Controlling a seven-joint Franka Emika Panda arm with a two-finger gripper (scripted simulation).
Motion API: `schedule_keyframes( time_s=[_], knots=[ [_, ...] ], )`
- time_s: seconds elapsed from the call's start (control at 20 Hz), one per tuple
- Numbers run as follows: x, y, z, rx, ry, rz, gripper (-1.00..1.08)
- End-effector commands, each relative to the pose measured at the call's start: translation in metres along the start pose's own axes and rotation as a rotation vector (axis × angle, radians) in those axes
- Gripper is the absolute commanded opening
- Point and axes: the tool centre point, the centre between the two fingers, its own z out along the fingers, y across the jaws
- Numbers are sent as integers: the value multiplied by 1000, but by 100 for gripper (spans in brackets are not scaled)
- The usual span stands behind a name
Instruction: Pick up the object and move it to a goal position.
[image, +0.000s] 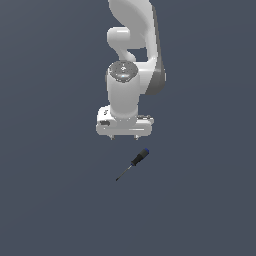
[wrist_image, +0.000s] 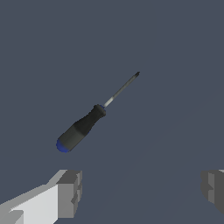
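The screwdriver (image: 134, 163) lies flat on the dark grey floor, with a black handle, a blue end cap and a thin light grey shaft. In the exterior view it lies just below the arm's hand, cap toward the hand, tip pointing down and to the exterior view's left. My gripper (image: 124, 137) hangs above the floor, apart from the screwdriver, with only the two fingertip stubs showing. In the wrist view the screwdriver (wrist_image: 89, 122) lies ahead of the gripper (wrist_image: 142, 190). The grey fingers (wrist_image: 70, 192) stand wide apart with nothing between them.
The plain dark grey floor (image: 50, 200) fills both views. The white arm (image: 132, 55) rises above the hand toward the upper edge of the exterior view. No other object shows.
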Motion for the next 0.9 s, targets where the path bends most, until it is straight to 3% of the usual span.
schedule_keyframes(
  time_s=[0.0,0.85],
  knots=[
    [0,0,0,0,0,0,100],
    [-2,-8,5,21,-1,-5,100]
  ],
)
